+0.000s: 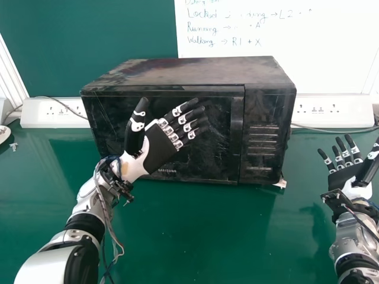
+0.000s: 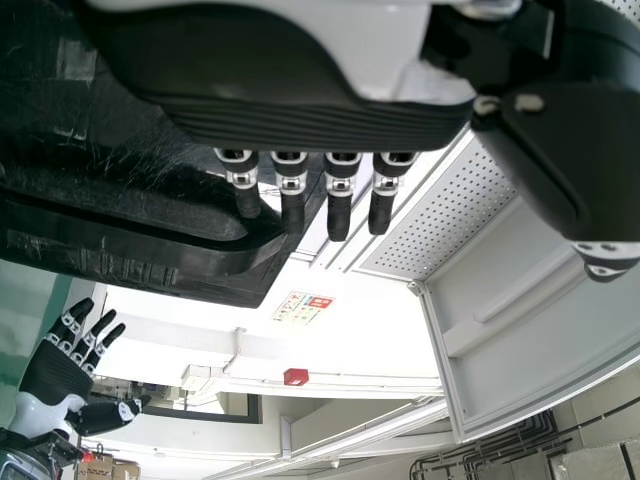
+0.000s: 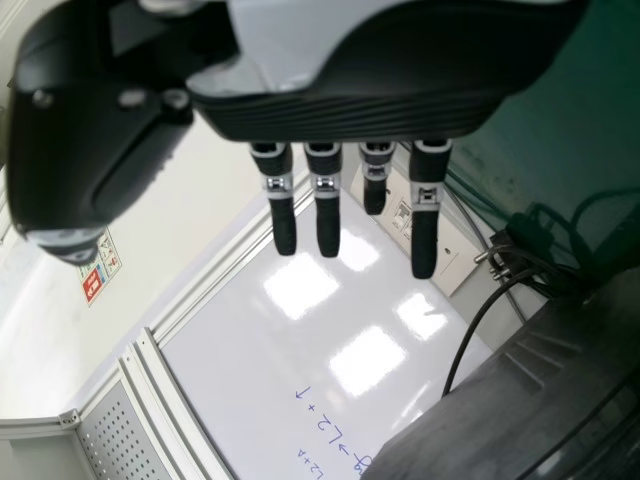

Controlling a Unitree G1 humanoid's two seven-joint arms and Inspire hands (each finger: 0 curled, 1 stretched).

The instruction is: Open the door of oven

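Left forearm (image 1: 61,254) slanting inward, left hand (image 1: 161,148) open, thumb raised, fingers straight before the closed black microwave oven (image 1: 189,71) on a green table (image 1: 195,236), right hand (image 1: 343,176) open, well apart from it

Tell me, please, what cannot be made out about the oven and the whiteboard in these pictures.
Inside of the oven: head view, hidden by the shut door.
Part of the door: head view, behind the left hand.
Whether that hand touches the door: head view, covered by the hand itself.
Top line on the whiteboard: head view, cut by the top edge.
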